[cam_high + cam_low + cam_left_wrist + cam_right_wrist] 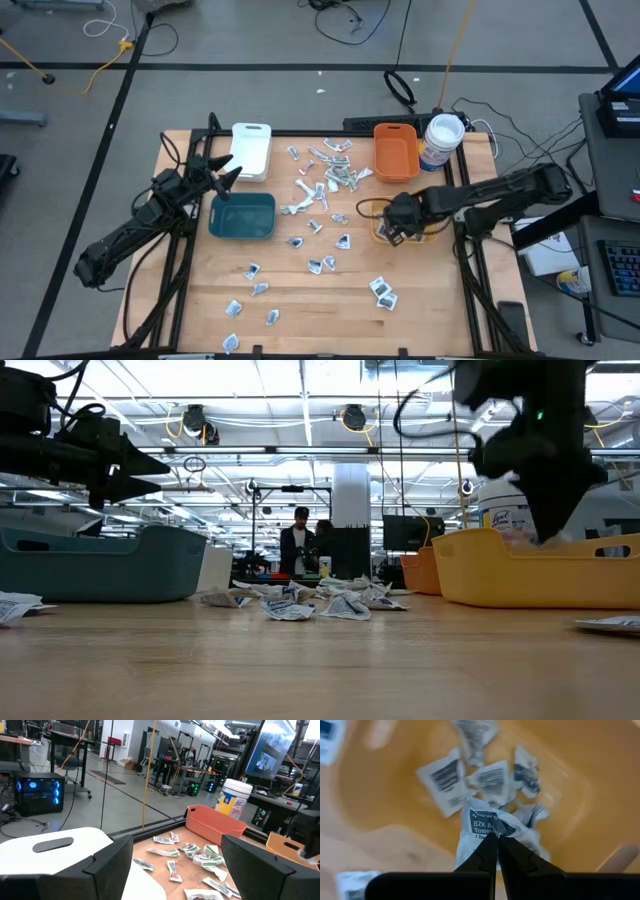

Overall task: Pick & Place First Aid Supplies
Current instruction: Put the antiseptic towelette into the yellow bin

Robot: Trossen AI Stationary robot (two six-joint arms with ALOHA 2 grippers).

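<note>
The first aid supplies are small white packets with bluish print. A pile (pixel 330 170) lies mid-table toward the far edge, and others (pixel 320 265) are scattered toward the near edge. My right gripper (pixel 392 232) reaches down into the yellow bin (pixel 540 570) and is shut on one packet (pixel 487 822). Several more packets (pixel 490 780) lie on the bin's floor. My left gripper (pixel 232 172) hovers open between the white bin (pixel 251 148) and the teal bin (pixel 242 215), touching nothing. My right gripper (pixel 497 837) pinches a white towelette packet between its two fingertips, at a crumpled edge (pixel 495 827) beside the blue print. The fingers come from above, pointing down into the yellow bin. Whether the packet rests on the packets below, I cannot tell.
An orange bin (pixel 395 150) and a round white-lidded tub (pixel 442 140) stand at the far right. The teal bin (pixel 100 565) and white bin (pixel 55 845) sit on the left. Bare wood shows along the near edge. People (pixel 300 545) stand in the room beyond.
</note>
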